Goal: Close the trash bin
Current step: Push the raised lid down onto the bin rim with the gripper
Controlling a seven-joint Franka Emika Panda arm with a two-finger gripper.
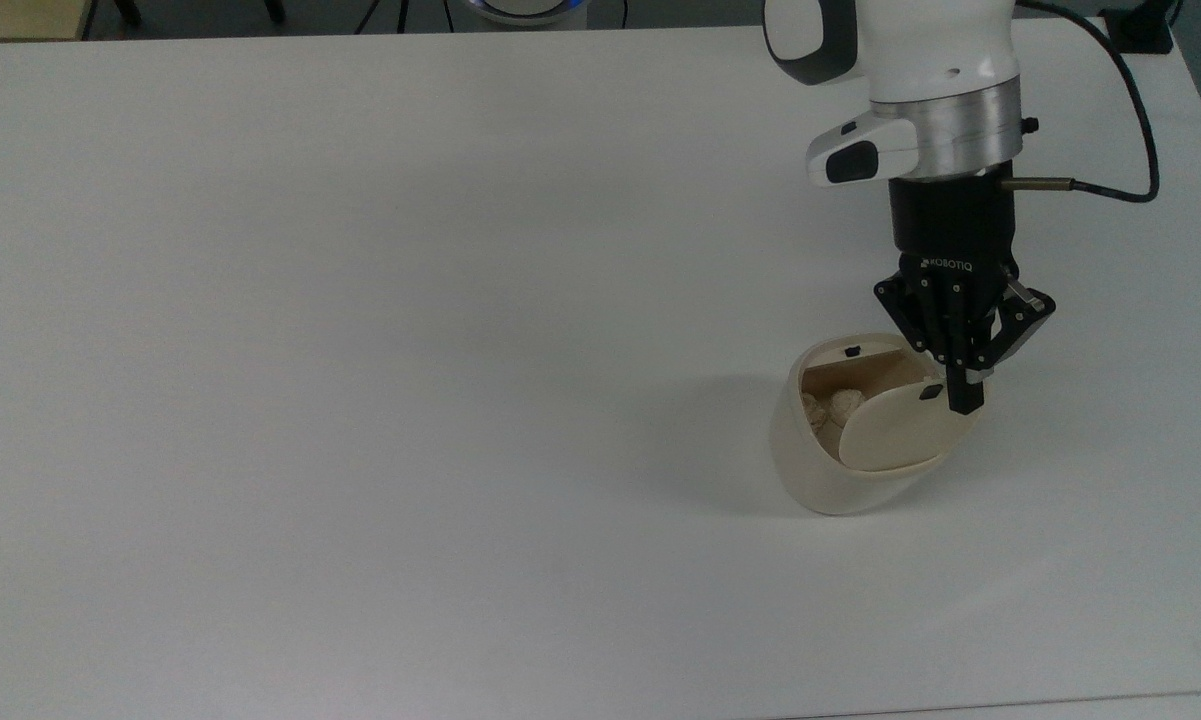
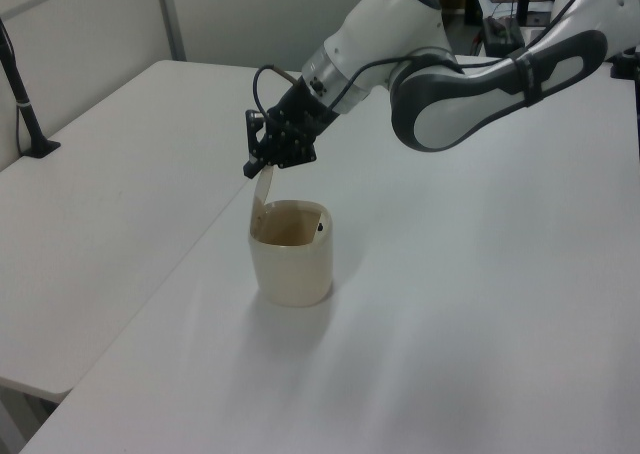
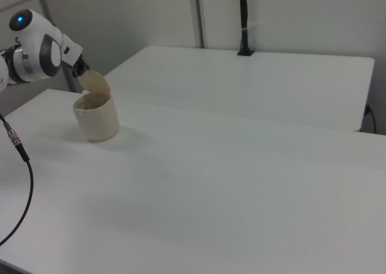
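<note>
The cream-white trash bin [image 1: 825, 475] stands on the white table at the top view's right, and its hinged lid [image 1: 895, 432] is raised and leaning open. Crumpled paper [image 1: 828, 408] lies inside. My gripper [image 1: 964, 398] points down with its fingers shut together, and the tips are at the lid's upper edge beside the small black latch mark [image 1: 929, 393]. In the left view the lid [image 2: 263, 190] stands nearly upright over the bin [image 2: 291, 266], with the gripper [image 2: 252, 170] just above its top. In the right view the bin [image 3: 96, 121] sits at the left, the lid [image 3: 94, 81] up beside the arm.
A black cable [image 1: 1110, 160] trails from the wrist. A second white table [image 2: 110, 184] adjoins along a seam. A black clamped pole [image 2: 25, 109] stands at the left view's left edge, and the same pole [image 3: 243, 20] rises at the back of the right view.
</note>
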